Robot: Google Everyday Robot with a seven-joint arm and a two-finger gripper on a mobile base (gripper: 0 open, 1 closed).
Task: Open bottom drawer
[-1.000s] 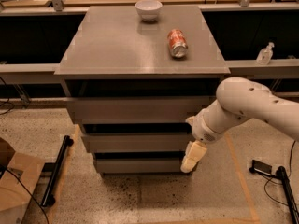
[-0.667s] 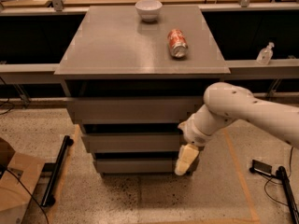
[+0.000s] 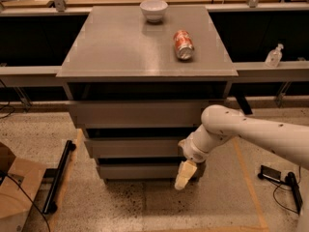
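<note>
The bottom drawer [image 3: 140, 171] is the lowest and narrowest of three plain grey fronts in the grey cabinet [image 3: 145, 47]. It looks closed, with a dark gap above it. My gripper [image 3: 185, 175] hangs from the white arm [image 3: 241, 132] that comes in from the right. Its cream-coloured fingers point down and are still moving down in front of the right end of the bottom drawer.
A white bowl [image 3: 154, 9] and a red can [image 3: 183, 44] lying on its side rest on the cabinet top. The middle drawer [image 3: 135, 148] and top drawer [image 3: 135, 113] sit above. A cardboard box [image 3: 17, 192] and a black bar [image 3: 58, 175] lie on the floor at left, cables [image 3: 282, 180] at right.
The arm and gripper have shifted left, bringing the gripper from beside the cabinet's right edge to the front of the bottom drawer's right end.
</note>
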